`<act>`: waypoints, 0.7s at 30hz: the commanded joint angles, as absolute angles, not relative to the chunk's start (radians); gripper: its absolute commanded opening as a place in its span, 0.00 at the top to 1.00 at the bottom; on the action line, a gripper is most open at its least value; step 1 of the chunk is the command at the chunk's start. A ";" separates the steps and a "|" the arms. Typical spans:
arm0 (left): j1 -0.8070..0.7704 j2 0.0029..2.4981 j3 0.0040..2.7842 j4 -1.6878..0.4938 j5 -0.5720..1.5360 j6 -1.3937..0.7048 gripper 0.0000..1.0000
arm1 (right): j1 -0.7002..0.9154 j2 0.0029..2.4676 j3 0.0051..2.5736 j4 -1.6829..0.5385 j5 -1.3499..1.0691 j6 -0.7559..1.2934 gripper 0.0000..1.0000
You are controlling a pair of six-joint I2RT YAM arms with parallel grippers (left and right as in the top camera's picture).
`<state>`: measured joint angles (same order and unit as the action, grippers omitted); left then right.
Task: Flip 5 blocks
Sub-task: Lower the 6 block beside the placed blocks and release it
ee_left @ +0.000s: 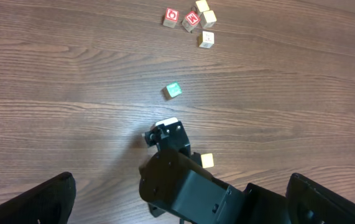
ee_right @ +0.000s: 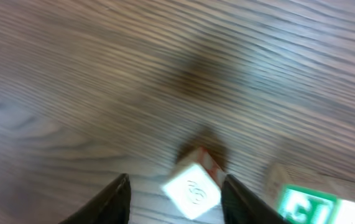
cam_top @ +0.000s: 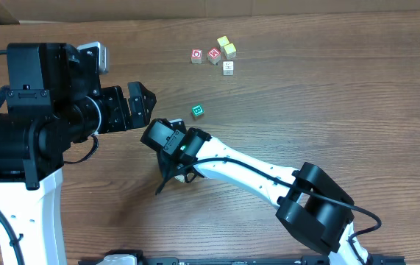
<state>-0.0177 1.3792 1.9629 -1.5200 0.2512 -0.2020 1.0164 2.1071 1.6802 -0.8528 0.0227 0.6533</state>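
Lettering on green block (cam_top: 198,111) is too small.

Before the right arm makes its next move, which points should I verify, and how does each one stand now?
1. Right gripper has its jaws apart: ok.
2. Block between them is free of both jaws: cannot tell, because one side sits very close to a jaw.
3. Green-printed block is clear of that gripper: cannot tell.
4. Left gripper is open and empty: ok.
5. Red-printed cubes are away from both arms: ok.
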 commanded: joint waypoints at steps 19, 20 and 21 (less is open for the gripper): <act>-0.012 1.374 1.981 -1.518 0.255 -0.190 0.00 | 1.133 2.192 1.639 -0.773 0.167 0.621 0.92; -0.012 1.374 1.981 -1.518 0.255 -0.190 0.00 | 1.131 2.192 1.639 -0.782 0.188 0.621 0.92; -0.012 1.374 1.981 -1.518 0.255 -0.190 0.00 | 1.126 2.192 1.639 -0.793 0.208 0.621 0.92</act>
<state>-0.0177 1.3792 1.9629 -1.5196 0.2512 -0.2020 1.1393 2.1914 1.6409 -0.7830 0.1051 0.6277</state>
